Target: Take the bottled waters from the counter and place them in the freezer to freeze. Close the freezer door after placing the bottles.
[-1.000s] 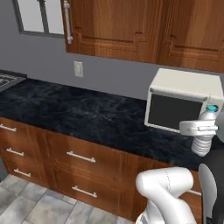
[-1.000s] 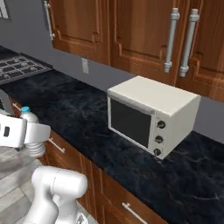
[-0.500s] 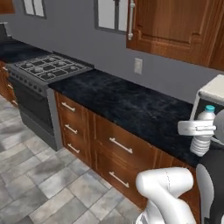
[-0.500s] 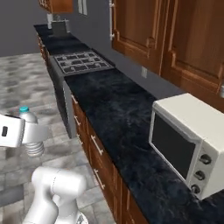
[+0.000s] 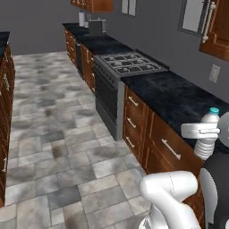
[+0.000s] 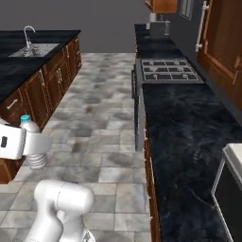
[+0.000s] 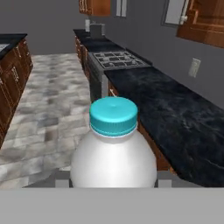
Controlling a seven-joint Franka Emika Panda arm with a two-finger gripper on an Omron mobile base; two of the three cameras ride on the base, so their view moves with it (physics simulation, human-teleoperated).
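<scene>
Left base view, left to right: grey tile floor (image 5: 53, 120), then the run of brown lower cabinets with the black stove (image 5: 127, 65) set into it, then the counter (image 5: 179, 96) with its black veined top, then at far right the gripper (image 5: 206, 131) with a bottled water (image 5: 207, 136) in it. Bottle stands upright, teal cap up, clear of the counter edge and off every surface, so it looks carried rather than being set down. Upright hold keeps the ribbed body square between the jaws. Jaws are closed in on the bottle body at about mid height, white hand block across the label zone; fingertips themselves hidden behind it.

Right base view, left to right: same gripper (image 6: 26, 142) at the left edge with the bottle (image 6: 33, 146) poking out above and below the white block, island with sink (image 6: 35, 47) behind it, open floor in the middle, stove (image 6: 170, 71) and counter (image 6: 189, 137) along the right, corner of a white microwave (image 6: 231, 184) at lower right.

Hand view: bottle (image 7: 113, 153) dead centre right up against the camera, cap (image 7: 113, 116) on top, counter (image 7: 175, 113) running away on the right, floor on the left.

Freezer and its door not visible from any camera, nor the second bottle. Judgement: transport step, one bottle in hand, nothing placed yet, early in the task. Next need is finding the freezer and keeping the grip firm and the bottle level.
</scene>
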